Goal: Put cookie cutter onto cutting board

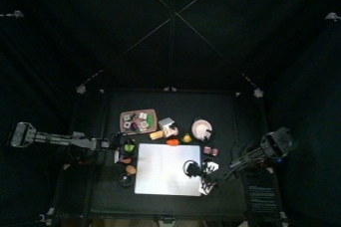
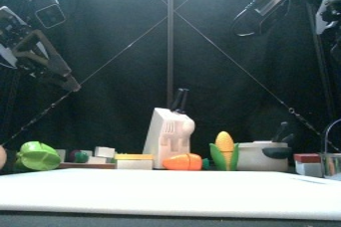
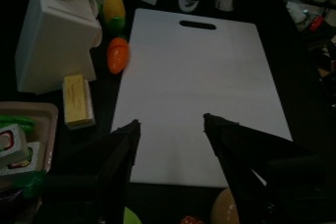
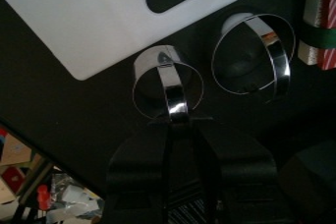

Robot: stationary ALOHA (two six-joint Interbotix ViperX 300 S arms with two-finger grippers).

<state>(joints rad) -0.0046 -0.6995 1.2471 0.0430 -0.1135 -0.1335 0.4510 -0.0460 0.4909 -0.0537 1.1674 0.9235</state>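
**Cutter sits beside the board's edge**

Cutting board [image 3: 197,71] fills the middle of the left wrist view, a big white shape with a handle slot near the top of the frame. Its white top shows wide from edge to edge. The left gripper [image 3: 168,130] hangs over the board's lower edge with its fingers spread wide apart. Along the board's left edge stand a white block [image 3: 59,27], an orange piece [image 3: 118,56] and a yellow bar [image 3: 79,100].

In the right wrist view, the cookie cutter [image 4: 171,90] is a round metal ring on the black table, just beside the board's edge. The right gripper [image 4: 178,125] hovers over its handle strip. A second ring [image 4: 250,56] lies close, to the upper right.
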